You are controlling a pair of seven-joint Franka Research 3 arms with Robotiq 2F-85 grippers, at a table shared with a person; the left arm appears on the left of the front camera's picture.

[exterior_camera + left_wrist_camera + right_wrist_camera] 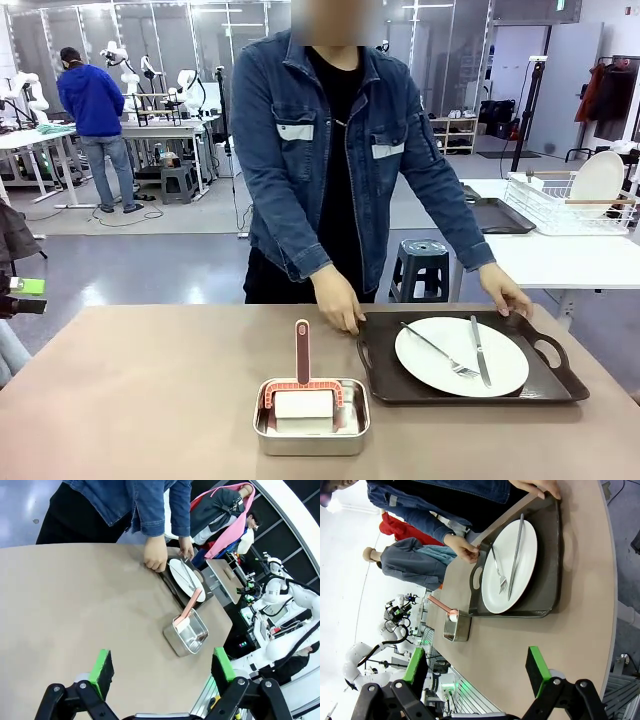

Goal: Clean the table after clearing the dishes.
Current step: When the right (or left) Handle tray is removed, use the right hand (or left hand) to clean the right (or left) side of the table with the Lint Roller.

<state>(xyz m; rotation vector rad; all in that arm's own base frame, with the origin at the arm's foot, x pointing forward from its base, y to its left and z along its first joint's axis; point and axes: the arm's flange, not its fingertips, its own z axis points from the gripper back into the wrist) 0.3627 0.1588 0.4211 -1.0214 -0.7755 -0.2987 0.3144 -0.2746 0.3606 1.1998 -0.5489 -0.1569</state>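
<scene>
On the tan table (150, 390) lies a dark brown handled tray (400, 385) with a round white plate (445, 365), a fork (440, 350) and a knife (480, 352). A person in a denim jacket holds the tray's far corners with both hands (340, 308). The same tray (547, 575) and plate (520, 575) lie ahead of my right gripper (477, 672), which is open above the table edge. My left gripper (162, 670) is open above bare table (75, 610), with the plate (181, 572) farther off.
A shiny steel pan (311, 432) sits at the front middle of the table, holding a white sponge block and a red-handled scraper (302, 355). Behind at the right stands a white table (560, 262) with a dish rack (570, 200).
</scene>
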